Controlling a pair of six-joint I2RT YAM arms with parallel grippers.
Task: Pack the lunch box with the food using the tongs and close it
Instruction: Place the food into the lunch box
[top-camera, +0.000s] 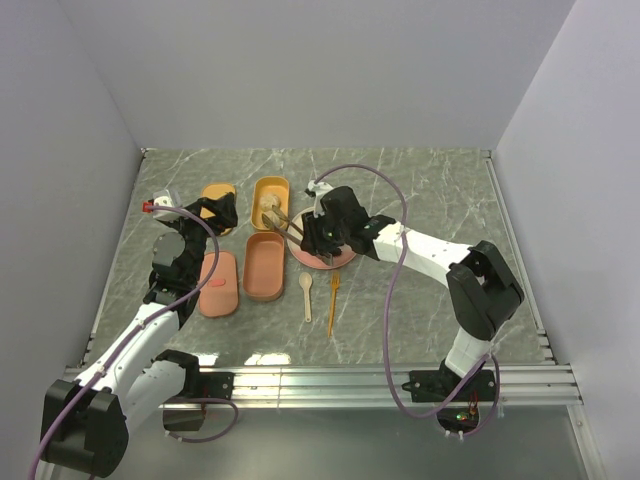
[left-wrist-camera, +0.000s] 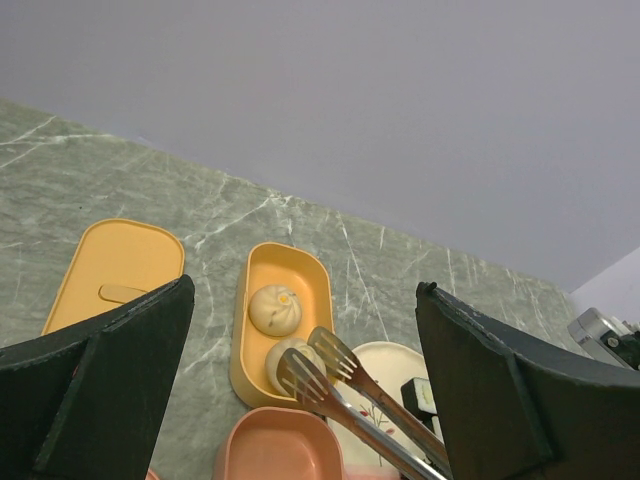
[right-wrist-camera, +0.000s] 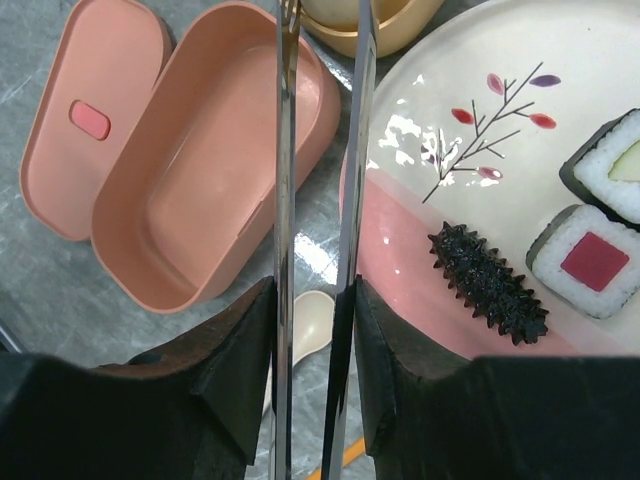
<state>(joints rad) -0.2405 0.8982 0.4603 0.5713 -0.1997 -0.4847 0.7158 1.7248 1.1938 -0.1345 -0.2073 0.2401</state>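
My right gripper (right-wrist-camera: 313, 300) (top-camera: 318, 235) is shut on the grey metal tongs (right-wrist-camera: 283, 150), one finger on each arm. The tongs' slotted tips (left-wrist-camera: 318, 365) stand slightly apart over one beige ball (left-wrist-camera: 283, 357) lying in the yellow lunch box tray (left-wrist-camera: 316, 275) (top-camera: 270, 203). A second ball (left-wrist-camera: 275, 308) lies behind it in the same tray. Two sushi rolls (right-wrist-camera: 596, 262) (right-wrist-camera: 618, 165) and a dark spiky piece (right-wrist-camera: 488, 283) lie on the plate (right-wrist-camera: 440, 90). The pink tray (right-wrist-camera: 215, 185) (top-camera: 264, 266) holds nothing. My left gripper (left-wrist-camera: 305, 288) (top-camera: 218, 212) hangs open to the left of the yellow tray.
A pink lid (top-camera: 218, 283) lies left of the pink tray and a yellow lid (top-camera: 217, 198) left of the yellow tray. The beige spoon (top-camera: 306, 295) and the orange fork (top-camera: 334, 300) lie in front of the plate (top-camera: 340, 262).
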